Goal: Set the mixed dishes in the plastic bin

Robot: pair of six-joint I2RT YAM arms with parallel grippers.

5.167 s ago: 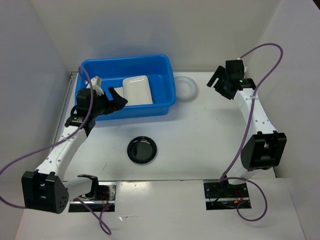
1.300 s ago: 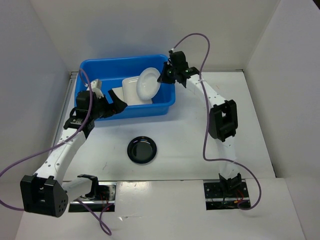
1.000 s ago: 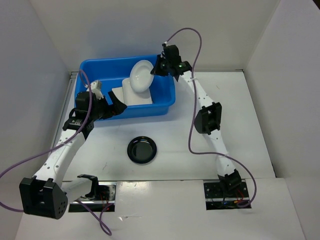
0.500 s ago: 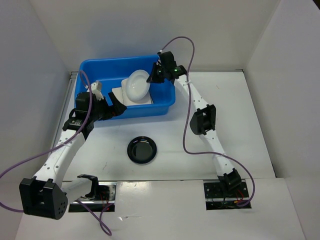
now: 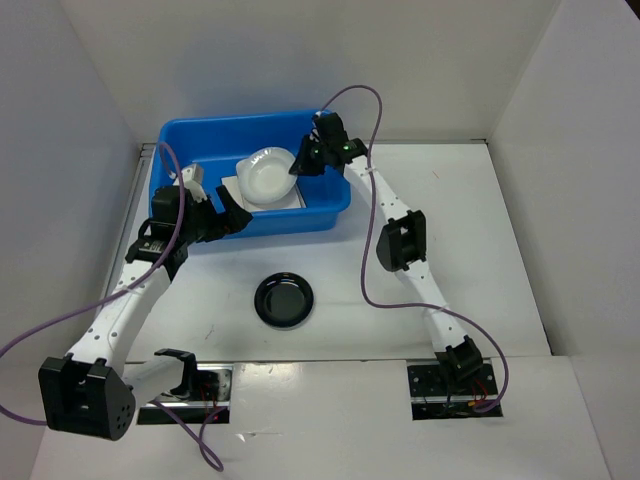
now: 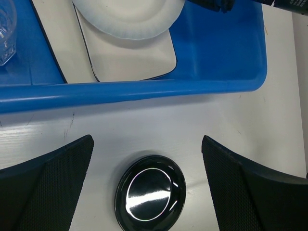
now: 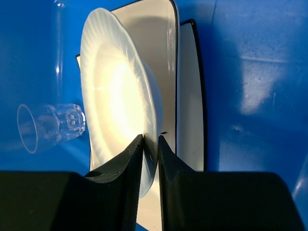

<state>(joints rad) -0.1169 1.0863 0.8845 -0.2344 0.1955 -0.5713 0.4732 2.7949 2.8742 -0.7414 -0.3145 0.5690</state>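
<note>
The blue plastic bin point(image 5: 250, 225) point(image 6: 144, 89) point(image 7: 255, 72) stands at the back left. The round white bowl point(image 5: 265, 172) point(image 6: 127, 19) point(image 7: 115, 96) is held tilted inside it over two stacked pale plates point(image 6: 130, 62) point(image 7: 190, 96). A clear cup point(image 7: 48, 125) point(image 6: 5, 33) stands upright beside them. My right gripper point(image 5: 300, 160) point(image 7: 151, 139) reaches into the bin, its jaws slightly parted around the bowl's rim. The black saucer point(image 5: 284, 299) point(image 6: 150, 194) sits on the table in front of the bin. My left gripper point(image 5: 235, 205) point(image 6: 147, 139) hangs wide open above the bin's front edge, holding nothing.
White walls close in the table on the left, back and right. The bin's front wall point(image 6: 202, 86) lies between the saucer and the dishes inside. The right arm's elbow point(image 5: 402, 243) hangs over the middle right of the table.
The right gripper has carried the bowl further left and down into the bin, holding it tilted over the plates, and its jaws have mostly closed around the rim. The left arm has stayed put.
</note>
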